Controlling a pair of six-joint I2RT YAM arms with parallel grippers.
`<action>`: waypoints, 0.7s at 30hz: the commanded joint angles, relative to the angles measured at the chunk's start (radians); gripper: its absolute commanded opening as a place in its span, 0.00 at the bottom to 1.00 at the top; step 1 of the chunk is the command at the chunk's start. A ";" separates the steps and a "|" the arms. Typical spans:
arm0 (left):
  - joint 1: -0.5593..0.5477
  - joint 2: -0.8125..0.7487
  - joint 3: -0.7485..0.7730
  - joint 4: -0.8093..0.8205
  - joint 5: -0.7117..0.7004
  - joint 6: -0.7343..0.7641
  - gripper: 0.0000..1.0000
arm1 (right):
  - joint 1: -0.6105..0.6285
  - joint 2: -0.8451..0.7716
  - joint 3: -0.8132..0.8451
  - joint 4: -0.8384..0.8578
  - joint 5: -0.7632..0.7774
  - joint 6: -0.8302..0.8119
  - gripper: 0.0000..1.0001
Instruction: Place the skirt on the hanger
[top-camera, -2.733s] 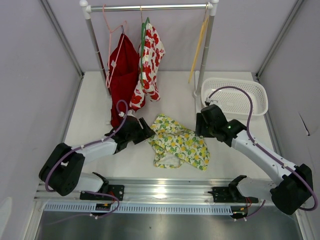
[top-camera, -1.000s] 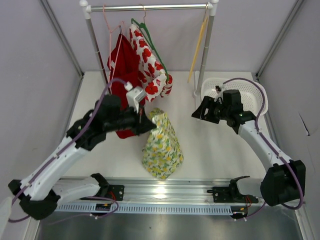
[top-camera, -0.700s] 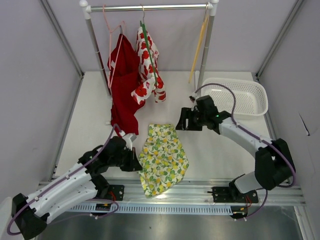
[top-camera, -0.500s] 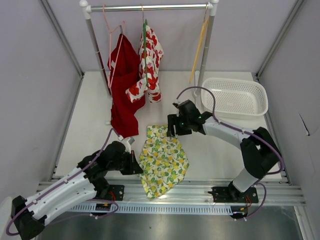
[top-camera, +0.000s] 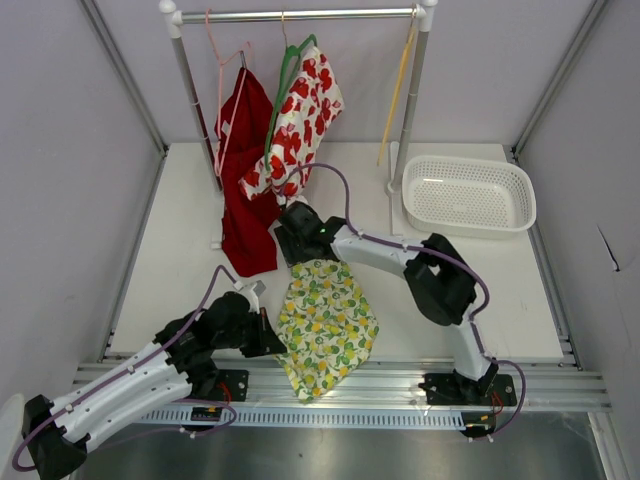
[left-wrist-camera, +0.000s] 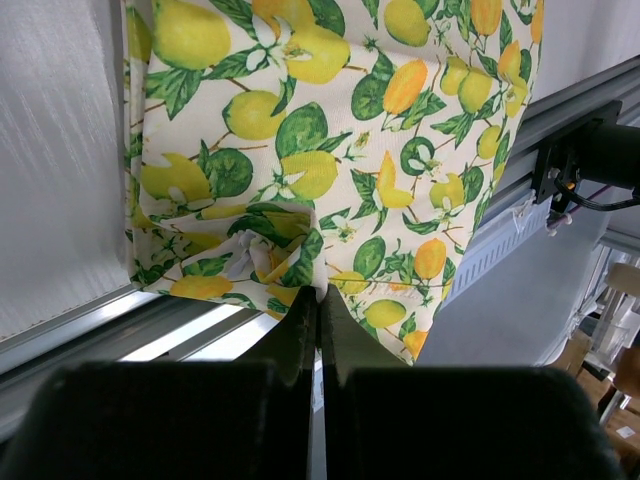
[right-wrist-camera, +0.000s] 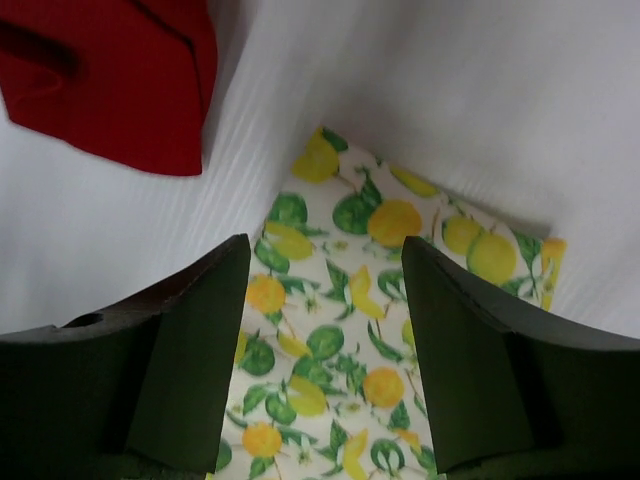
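While left fingers (left-wrist-camera: 297, 338) pinch bunched edge, lemon-print skirt (top-camera: 325, 320) lies spread; right fingers (right-wrist-camera: 195, 330) parted above.

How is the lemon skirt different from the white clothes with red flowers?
The skirt has yellow lemons and green leaves; the flowered garment has red flowers. The skirt lies spread on the table; the flowered garment hangs on a green hanger from the rail. The left gripper pinches the skirt's edge; no gripper holds the flowered garment. Both are white printed cloth.
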 joint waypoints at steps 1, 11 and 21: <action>-0.007 -0.006 -0.001 0.013 0.005 -0.013 0.00 | 0.017 0.093 0.139 -0.075 0.116 -0.040 0.68; -0.007 -0.012 0.004 0.015 -0.001 -0.006 0.00 | 0.019 0.216 0.218 -0.134 0.174 -0.063 0.34; -0.006 0.091 0.349 -0.100 -0.153 0.119 0.00 | 0.011 -0.069 0.161 -0.215 0.325 -0.043 0.00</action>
